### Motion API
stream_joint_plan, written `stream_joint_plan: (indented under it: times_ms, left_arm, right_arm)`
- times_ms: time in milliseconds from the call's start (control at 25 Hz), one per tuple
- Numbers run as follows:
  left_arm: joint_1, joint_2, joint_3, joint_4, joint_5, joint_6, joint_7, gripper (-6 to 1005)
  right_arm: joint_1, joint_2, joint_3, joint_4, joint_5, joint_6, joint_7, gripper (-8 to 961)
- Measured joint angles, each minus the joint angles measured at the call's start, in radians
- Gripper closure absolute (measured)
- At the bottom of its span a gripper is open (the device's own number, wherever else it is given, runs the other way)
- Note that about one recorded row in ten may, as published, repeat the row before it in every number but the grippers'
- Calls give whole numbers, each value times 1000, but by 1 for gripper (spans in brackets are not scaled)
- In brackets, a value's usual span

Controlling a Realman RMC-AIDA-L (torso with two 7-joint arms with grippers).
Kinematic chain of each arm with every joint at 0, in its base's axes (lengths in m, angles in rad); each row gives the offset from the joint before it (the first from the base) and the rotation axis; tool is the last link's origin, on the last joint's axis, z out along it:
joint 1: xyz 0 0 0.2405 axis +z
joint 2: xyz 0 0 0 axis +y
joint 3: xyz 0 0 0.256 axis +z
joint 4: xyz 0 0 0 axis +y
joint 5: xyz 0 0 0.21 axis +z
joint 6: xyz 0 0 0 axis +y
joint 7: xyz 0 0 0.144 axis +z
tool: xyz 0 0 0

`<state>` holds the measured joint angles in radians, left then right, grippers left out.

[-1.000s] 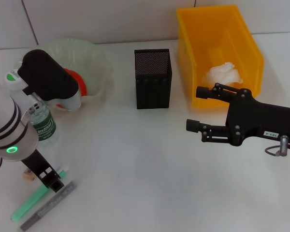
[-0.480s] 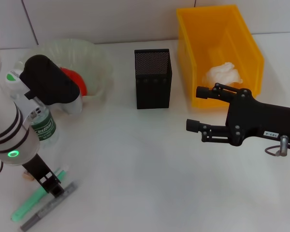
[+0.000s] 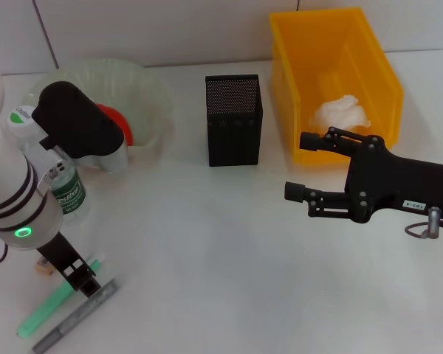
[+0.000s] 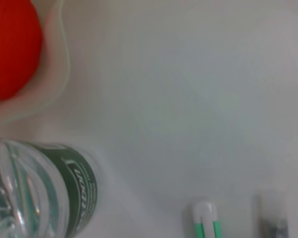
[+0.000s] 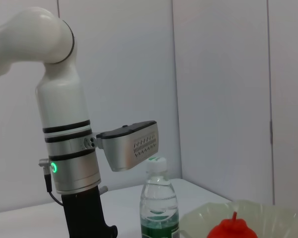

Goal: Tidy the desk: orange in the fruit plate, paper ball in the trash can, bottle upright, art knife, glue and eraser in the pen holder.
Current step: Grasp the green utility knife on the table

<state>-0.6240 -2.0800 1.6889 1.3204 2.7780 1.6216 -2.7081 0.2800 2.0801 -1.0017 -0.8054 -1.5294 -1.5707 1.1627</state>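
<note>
My left end effector (image 3: pixel 80 279) hangs low at lower left over the slim green glue stick (image 3: pixel 53 301) and grey art knife (image 3: pixel 75 316), lined up to collect them; whether it's open, I can't tell. My right end effector (image 3: pixel 301 166), jaws apart and empty, waits clear at centre right beside the yellow plastic bin (image 3: pixel 284 81).

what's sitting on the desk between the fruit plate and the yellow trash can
The black mesh pen holder stands between the fruit plate and the yellow trash can, apart from both; the head view shows it.

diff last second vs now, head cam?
Left end effector edged slightly along the table above the green glue stick and grey art knife; nothing gripped or released. Right end effector, bottle, orange, pen holder and paper ball unchanged.
</note>
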Motion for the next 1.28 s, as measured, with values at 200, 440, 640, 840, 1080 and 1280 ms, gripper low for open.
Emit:
stream_joint_plan:
  times_ms: [200,440,640,840,1080,1280]
  left_arm:
    - [-4,0,0,-1,0,-4,0,480]
    - [-8,0,0,-12,0,-8,0,484]
    - [-23,0,0,-50,0,-10,1,488]
    - [-29,0,-4,-45,0,-12,4,492]
    - [-32,0,-6,-48,0,-13,6,496]
    - [-39,0,-7,-51,0,-14,6,500]
  right_arm:
    - [0,0,0,0,0,0,0,118]
    - [0,-2,0,0,0,0,0,117]
    - [4,-2,1,0,0,0,0,116]
    - [6,-2,2,0,0,4,0,117]
    - [7,-2,2,0,0,11,0,118]
    - [10,-2,2,0,0,12,0,117]
